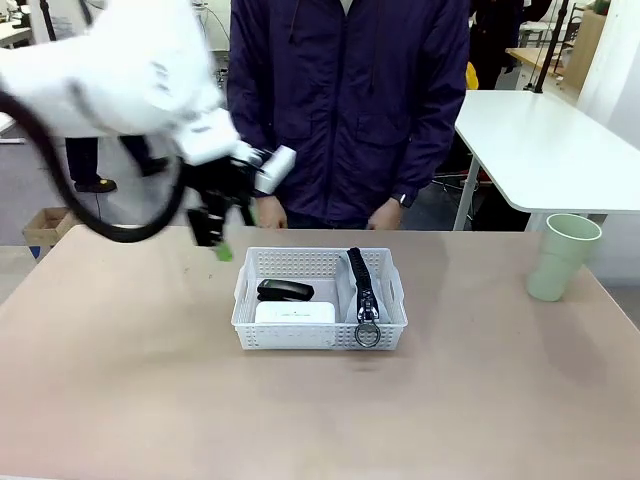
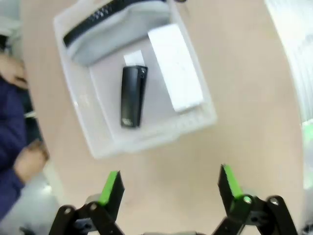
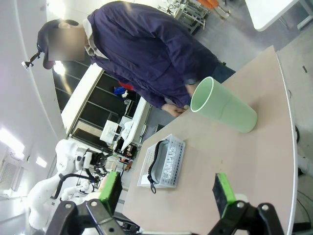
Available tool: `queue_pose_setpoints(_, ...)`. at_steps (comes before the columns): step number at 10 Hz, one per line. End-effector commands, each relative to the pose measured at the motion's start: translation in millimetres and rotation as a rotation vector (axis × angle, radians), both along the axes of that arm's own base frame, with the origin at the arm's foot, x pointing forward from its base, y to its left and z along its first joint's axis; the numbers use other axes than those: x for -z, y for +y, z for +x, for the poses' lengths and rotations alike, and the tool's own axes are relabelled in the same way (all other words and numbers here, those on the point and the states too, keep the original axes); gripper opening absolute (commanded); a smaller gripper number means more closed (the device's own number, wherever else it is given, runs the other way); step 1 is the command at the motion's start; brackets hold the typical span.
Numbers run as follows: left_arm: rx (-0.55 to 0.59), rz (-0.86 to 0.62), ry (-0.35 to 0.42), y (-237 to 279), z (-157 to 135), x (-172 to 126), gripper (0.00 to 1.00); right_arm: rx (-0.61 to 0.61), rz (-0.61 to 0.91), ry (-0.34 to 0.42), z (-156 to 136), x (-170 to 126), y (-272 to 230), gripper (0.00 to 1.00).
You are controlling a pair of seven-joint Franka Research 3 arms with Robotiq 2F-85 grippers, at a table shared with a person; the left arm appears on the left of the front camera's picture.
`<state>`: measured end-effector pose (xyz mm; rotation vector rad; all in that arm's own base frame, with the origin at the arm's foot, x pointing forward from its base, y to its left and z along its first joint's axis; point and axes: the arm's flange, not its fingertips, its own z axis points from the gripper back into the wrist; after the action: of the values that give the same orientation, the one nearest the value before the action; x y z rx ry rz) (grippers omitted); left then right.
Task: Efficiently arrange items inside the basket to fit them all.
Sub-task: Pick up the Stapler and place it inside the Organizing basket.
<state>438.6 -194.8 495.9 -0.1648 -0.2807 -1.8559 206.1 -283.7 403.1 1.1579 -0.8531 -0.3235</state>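
Stapler point(image 1: 285, 290), box point(image 1: 294, 312) and pouch point(image 1: 362, 285) lie in the basket point(image 1: 300, 337). The cup point(image 1: 562, 257) stands well apart on the counter point(image 1: 150, 400). My left gripper point(image 2: 171, 183) and right gripper point(image 3: 166, 188) hang spread, empty. Next I'd fetch the cup, probably with the right.

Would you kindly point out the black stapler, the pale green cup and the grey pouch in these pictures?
black stapler point(image 2: 133, 96), left wrist view, middle of its top face.
pale green cup point(image 1: 562, 257), front view, middle of its side wall.
grey pouch point(image 2: 116, 35), left wrist view, grey fabric side.

The basket point(image 1: 318, 338) leaves me its far-left corner; stapler point(image 1: 285, 290), box point(image 1: 294, 313) and pouch point(image 1: 360, 283) block the rest.
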Motion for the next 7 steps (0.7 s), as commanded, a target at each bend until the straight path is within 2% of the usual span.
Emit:
queue_pose_setpoints(1, -0.103, -0.154, 0.059, 105, -30, -3, 1.0, 0.008, -0.008, -0.036, 2, -2, 0, 1.0)
queue_pose_setpoints(2, -0.259, -0.254, 0.101, 158, -34, -1, 1.0, 0.008, -0.008, -0.036, 2, -2, 0, 1.0)
queue_pose_setpoints(3, -0.395, -0.405, 0.203, 221, -36, 8, 1.0, 0.008, -0.008, -0.036, 2, -2, 0, 1.0)
queue_pose_setpoints(4, -0.477, -0.524, 0.273, 274, -35, 18, 1.0, 0.008, -0.008, -0.036, 2, -2, 0, 1.0)
queue_pose_setpoints(5, -0.567, -0.688, 0.381, 311, -34, 26, 1.0, 0.008, -0.008, -0.036, 2, -2, 0, 1.0)
queue_pose_setpoints(6, -0.7, -0.933, 0.547, 338, -26, 33, 1.0, 0.008, -0.008, -0.036, 2, -2, 0, 1.0)
queue_pose_setpoints(7, -0.717, -1.044, 0.799, 353, -20, 52, 1.0, 0.008, -0.008, -0.036, 2, -2, 0, 1.0)
